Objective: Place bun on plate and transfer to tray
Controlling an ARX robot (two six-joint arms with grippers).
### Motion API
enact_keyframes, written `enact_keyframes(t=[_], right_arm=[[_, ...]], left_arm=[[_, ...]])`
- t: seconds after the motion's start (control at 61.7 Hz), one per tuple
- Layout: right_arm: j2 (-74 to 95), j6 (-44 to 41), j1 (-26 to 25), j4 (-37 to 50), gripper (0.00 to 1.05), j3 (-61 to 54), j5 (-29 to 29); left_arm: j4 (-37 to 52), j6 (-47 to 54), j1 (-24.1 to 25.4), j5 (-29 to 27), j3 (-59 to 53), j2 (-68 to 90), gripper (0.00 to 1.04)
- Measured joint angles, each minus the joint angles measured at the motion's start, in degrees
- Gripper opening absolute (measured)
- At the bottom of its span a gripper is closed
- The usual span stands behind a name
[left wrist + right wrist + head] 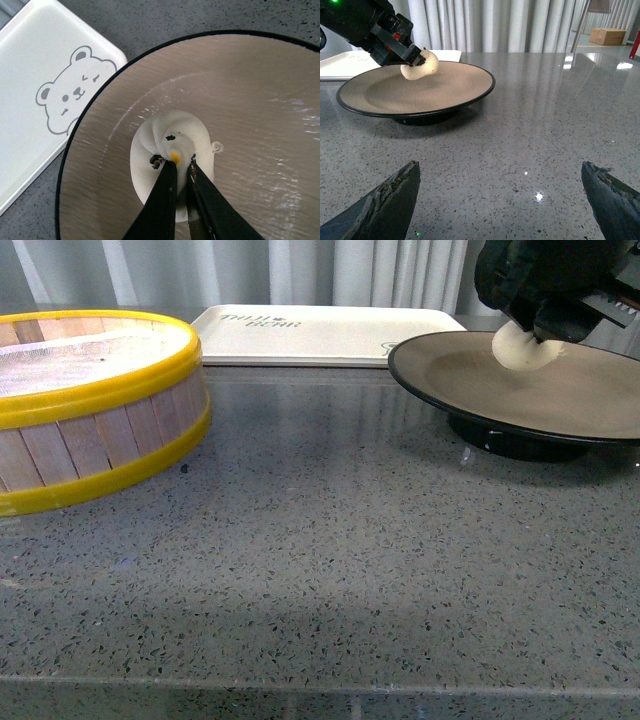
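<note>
**Item:** small white pleated steamed bun (pixel 165 145), centre of the left wrist frame, over the wide tan-brown, black-rimmed round plate (pixel 250 100). Whether it rested there or hung just above, you could not tell.

**Risk:** the dough looked soft. If it stuck to the fingers on release, it could drag off-centre or roll toward the rim.

**Your left gripper** (pixel 178 165): pinched on the bun's pleated top, arm reaching down from the front view's upper right.

**Your right gripper** (pixel 500 192): spread wide, low over the grey speckled stone table (pixel 530 150).

**Cream-white rectangular tray** (pixel 300 335): upper centre of the front view, just left of the plate.
</note>
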Motion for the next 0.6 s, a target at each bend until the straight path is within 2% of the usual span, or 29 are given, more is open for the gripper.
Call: enact_keyframes(t=[0.324, 0.405, 0.599], right_arm=[[0.0, 0.0, 0.0, 0.0, 0.96, 0.0, 0.0], [0.0, 0.0, 0.0, 0.0, 0.96, 0.0, 0.0], [0.0, 0.0, 0.0, 0.0, 0.96, 0.0, 0.0]], left_arm=[[-1.7, -1.03, 0.09, 2.91, -3.63, -0.66, 0.04], [-1.9, -1.6, 0.0, 3.19, -3.63, -0.79, 0.2], [-2.38, -2.19, 0.0, 3.39, -3.37, -0.81, 0.46]])
